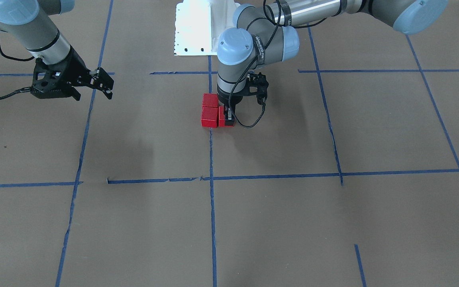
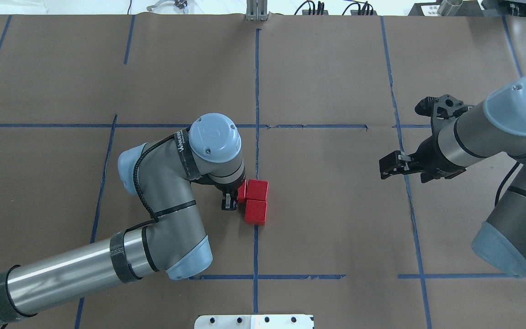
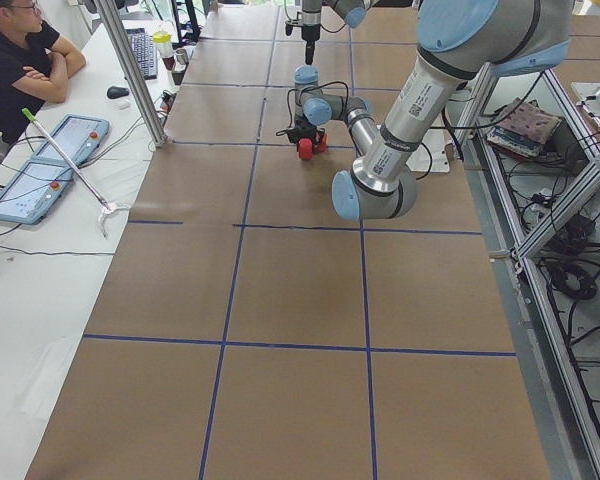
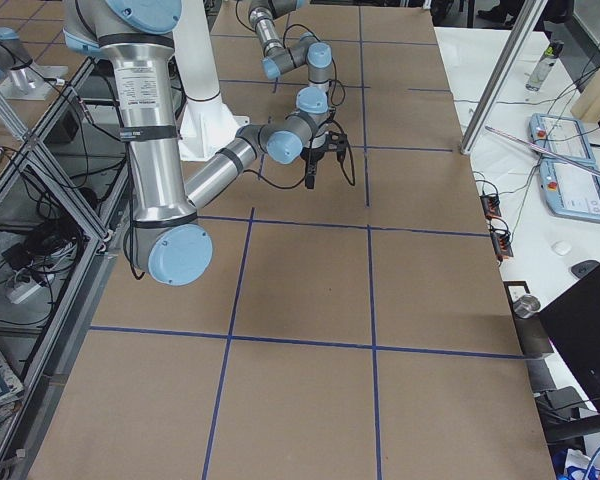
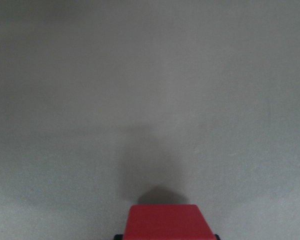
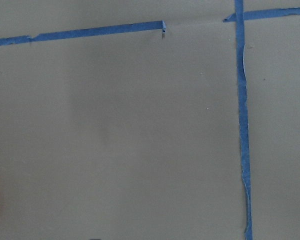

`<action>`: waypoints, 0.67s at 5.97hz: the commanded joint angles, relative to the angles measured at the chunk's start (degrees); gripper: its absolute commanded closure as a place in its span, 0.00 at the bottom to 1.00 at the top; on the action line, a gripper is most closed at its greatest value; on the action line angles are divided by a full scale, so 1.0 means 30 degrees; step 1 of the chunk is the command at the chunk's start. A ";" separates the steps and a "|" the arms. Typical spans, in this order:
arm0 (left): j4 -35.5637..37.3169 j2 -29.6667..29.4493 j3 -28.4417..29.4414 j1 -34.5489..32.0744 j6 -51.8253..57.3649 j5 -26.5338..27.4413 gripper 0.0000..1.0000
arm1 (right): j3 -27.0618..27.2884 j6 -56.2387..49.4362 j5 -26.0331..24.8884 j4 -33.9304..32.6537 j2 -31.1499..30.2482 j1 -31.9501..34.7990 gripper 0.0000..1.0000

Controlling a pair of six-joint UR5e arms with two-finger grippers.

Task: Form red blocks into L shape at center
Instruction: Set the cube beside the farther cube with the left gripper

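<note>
Three red blocks (image 1: 209,116) and two claws (image 1: 228,118) (image 1: 104,84).

The brown paper surface (image 2: 39,68) is marked into cells by blue tape lines (image 2: 390,68). Three red blocks (image 2: 257,189) cluster together, touching, in the center (image 2: 327,205) rectangle, straddling its vertical tape line. A white base plate (image 2: 254,321) sits at the robot's edge.

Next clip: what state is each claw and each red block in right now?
Left claw: shut on the third red block, low at the table, beside the others.
Right claw: hovers off to the side, holds nothing; wide open.
Other two red blocks: lying flat, touching each other.
</note>
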 commanded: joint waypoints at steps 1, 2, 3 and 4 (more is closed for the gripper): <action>-0.0018 -0.0028 0.0089 0.0002 0.0058 0.0033 0.92 | 0.0008 -0.0001 0.0009 0.0000 0.0000 -0.0007 0.00; -0.0047 -0.0028 0.0089 0.0002 0.0117 0.0033 0.84 | 0.0008 -0.0001 0.0009 0.0000 0.0000 -0.0007 0.00; -0.0424 0.0001 0.0089 0.0002 0.0117 0.0033 0.77 | 0.0008 -0.0001 0.0009 0.0000 0.0000 -0.0007 0.00; -0.0573 0.0001 0.0118 0.0002 0.0117 0.0033 0.73 | 0.0037 -0.0001 0.0009 0.0000 0.0000 0.0022 0.00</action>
